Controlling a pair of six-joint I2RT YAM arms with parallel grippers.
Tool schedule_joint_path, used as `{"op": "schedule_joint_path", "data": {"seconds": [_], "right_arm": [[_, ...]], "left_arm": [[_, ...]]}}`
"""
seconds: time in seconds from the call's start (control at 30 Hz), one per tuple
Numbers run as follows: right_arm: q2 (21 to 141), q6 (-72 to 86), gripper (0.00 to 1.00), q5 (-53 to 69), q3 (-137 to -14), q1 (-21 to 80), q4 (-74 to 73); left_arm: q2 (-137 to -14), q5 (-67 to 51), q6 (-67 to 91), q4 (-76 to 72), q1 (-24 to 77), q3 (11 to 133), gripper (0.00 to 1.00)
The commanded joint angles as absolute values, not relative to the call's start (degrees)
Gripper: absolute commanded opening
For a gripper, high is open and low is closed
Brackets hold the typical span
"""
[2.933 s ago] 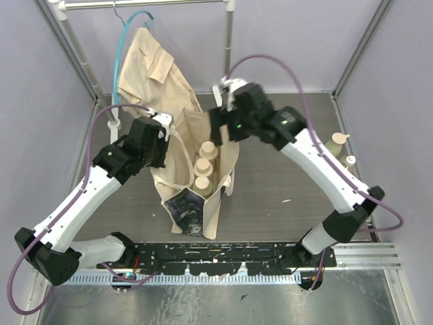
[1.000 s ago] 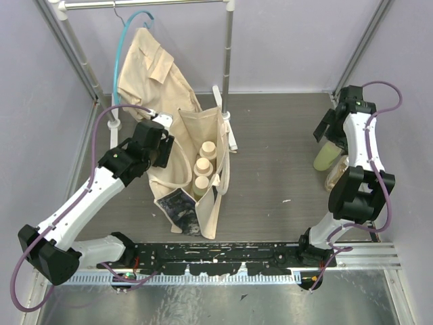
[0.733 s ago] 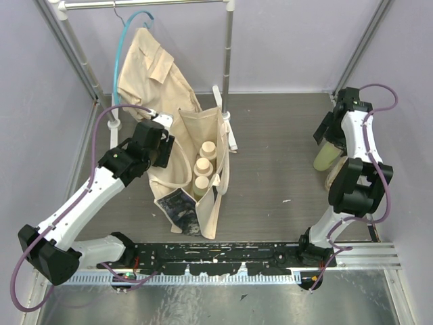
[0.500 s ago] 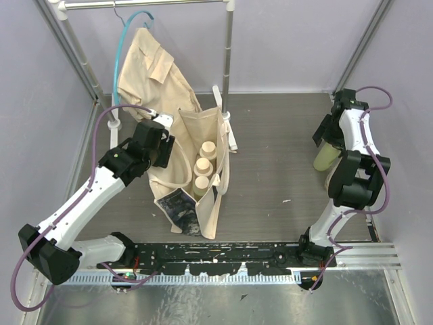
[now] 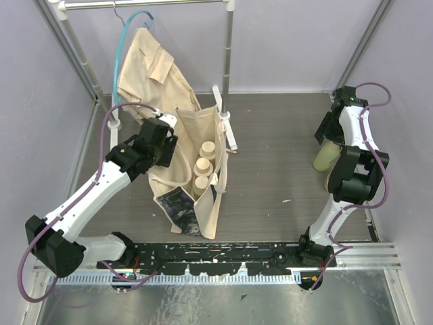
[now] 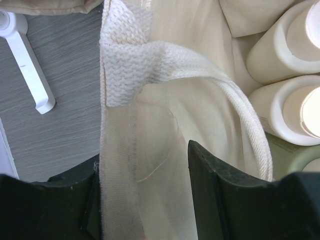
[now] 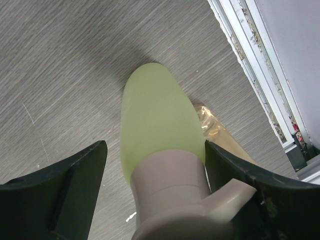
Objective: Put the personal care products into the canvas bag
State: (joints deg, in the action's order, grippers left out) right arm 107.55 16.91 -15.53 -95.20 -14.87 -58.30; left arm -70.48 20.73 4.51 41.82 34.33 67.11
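The canvas bag (image 5: 189,196) stands open mid-table with three cream-capped bottles (image 5: 202,166) inside; all three show in the left wrist view (image 6: 295,102). My left gripper (image 5: 164,145) is open and straddles the bag's left rim (image 6: 120,165), one finger outside and one inside. At the far right, my right gripper (image 5: 329,132) is open around a yellow-green bottle (image 7: 155,115) with a cream pump top (image 7: 175,200). Its right finger touches the bottle; the left one stands a little apart. A clear amber bottle (image 7: 220,135) stands just in front of it.
A tan shirt (image 5: 149,68) on a teal hanger hangs from the rack at the back left. The rack's pole (image 5: 228,54) and white foot (image 6: 30,75) stand right behind the bag. A metal rail (image 7: 260,65) and the wall run close by the yellow-green bottle.
My right arm swung from the bag to the far right side and its jaws have narrowed around the yellow-green bottle. My left arm shifted slightly along the bag's rim.
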Motion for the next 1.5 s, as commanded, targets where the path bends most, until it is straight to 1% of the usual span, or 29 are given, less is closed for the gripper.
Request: {"op": "schedule_joint_path", "data": {"seconds": [0.0,0.1,0.2,0.23,0.27,0.3,0.33,0.37,0.43,0.6,0.7,0.93,1.13,1.27,1.37,1.47], "right_arm": [[107.15,15.73,0.81,-15.77,-96.39,-15.19,-57.50],[106.97,15.34,0.75,-14.96,-95.61,-15.16,-57.62],[107.19,15.21,0.64,-14.23,-94.36,-15.19,-56.86],[107.37,15.25,0.59,-13.81,-94.13,-15.18,-56.70],[107.52,15.21,0.52,-13.24,-93.97,-15.14,-56.53],[107.69,15.21,0.41,-13.11,-93.96,-15.17,-56.44],[107.82,15.23,0.34,-13.05,-93.97,-15.15,-56.37],[107.89,15.21,0.28,-11.09,-94.10,-15.20,-56.41],[108.01,15.12,0.20,-9.84,-94.68,-15.19,-56.62],[108.57,13.35,0.04,-5.03,-99.99,-15.20,-59.27],[108.03,12.50,0.01,-1.48,-105.24,-15.12,-61.10],[104.74,11.31,0.01,7.76,-114.97,-13.06,-62.04],[103.77,7.72,0.01,8.85,-128.17,-3.83,-64.14],[103.83,7.09,0.01,15.33,-136.79,3.13,-63.64],[102.58,7.63,0.01,21.51,-139.33,6.84,-60.70],[100.53,9.28,0.01,26.23,-139.08,9.08,-57.22]], "left_arm": [[-71.54,21.00,4.32,40.43,34.27,69.60,0.58],[-71.72,21.01,4.14,40.39,34.32,69.82,0.58],[-71.97,21.06,4.09,40.35,34.29,69.91,0.58],[-72.05,21.05,4.05,40.39,34.28,69.95,0.58],[-72.07,21.05,4.04,40.36,34.28,70.00,0.58],[-72.15,21.07,3.97,40.42,34.28,70.04,0.58],[-72.16,21.15,3.96,40.45,34.28,70.04,0.58],[-72.16,21.17,3.96,40.43,34.30,70.17,0.58],[-72.08,21.30,3.96,40.56,34.26,70.29,0.58],[-72.11,21.49,3.90,40.62,34.29,70.57,0.58],[-72.33,21.51,3.87,40.97,34.28,70.99,0.58],[-72.33,22.03,3.87,40.33,34.30,70.41,0.58],[-72.33,21.27,3.71,38.80,34.28,70.99,0.57],[-73.59,20.71,3.43,39.02,34.23,71.74,0.57],[-73.89,20.26,3.26,39.15,34.27,71.40,0.57],[-73.38,20.26,3.24,38.90,34.28,70.49,0.57]]}}
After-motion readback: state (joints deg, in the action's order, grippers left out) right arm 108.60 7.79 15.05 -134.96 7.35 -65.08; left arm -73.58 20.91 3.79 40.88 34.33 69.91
